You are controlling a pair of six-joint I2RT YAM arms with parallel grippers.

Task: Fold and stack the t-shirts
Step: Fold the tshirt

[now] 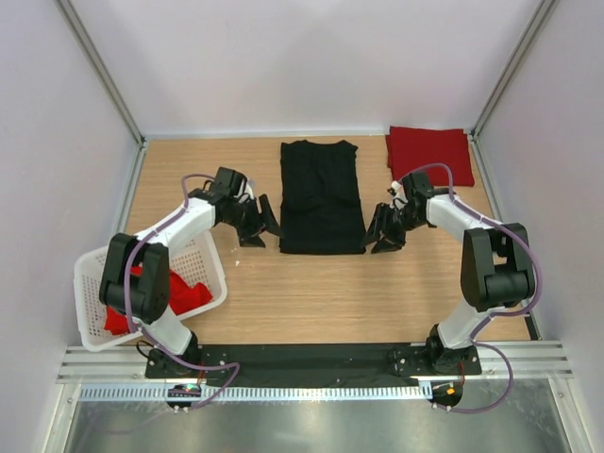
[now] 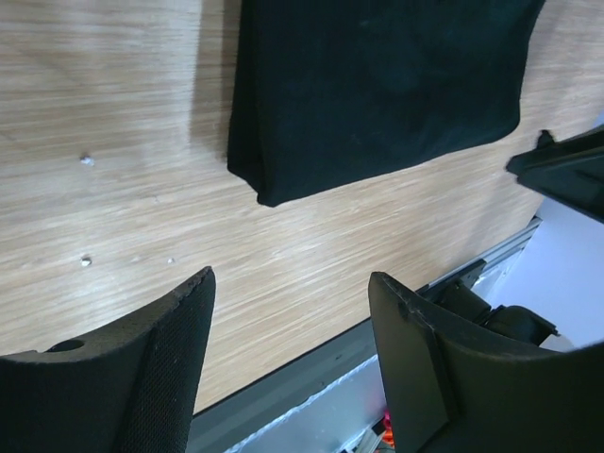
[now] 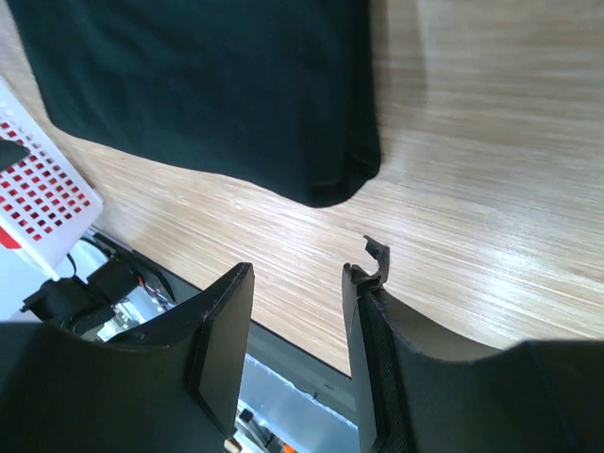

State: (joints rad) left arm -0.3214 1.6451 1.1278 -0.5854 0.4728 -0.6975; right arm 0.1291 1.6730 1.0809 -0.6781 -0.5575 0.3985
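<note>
- Top view: black t-shirt (image 1: 321, 198) lay flat on the table (image 1: 311, 293), centre and towards the far side, folded into a long rectangle.
- Its long axis ran near-to-far, with one short edge facing the arm bases. I couldn't tell which end was the collar.
- Only the top view showed the folded red t-shirt (image 1: 429, 156). It sat at the far right corner, just beside the black one's far end and apart from it.
- The top view also gave me the whole white basket (image 1: 90, 283) at near left, with loose red t-shirts (image 1: 184, 291) inside. In the right wrist view I only got a corner of the lattice, with red showing through.
- Left gripper (image 1: 260, 225) sat just left of the black shirt's near corner. Right gripper (image 1: 382, 231) was mirrored just off the near right corner.
- The wrist views added what the top view couldn't. The near edge of the black shirt showed stacked layers, rounded at both corners.
- Left fingers (image 2: 151, 368) were spread wide over bare wood, holding nothing and clear of the cloth.
- Right fingers (image 3: 222, 340) were also parted, with a narrower gap, and empty, just short of the shirt's corner.
</note>
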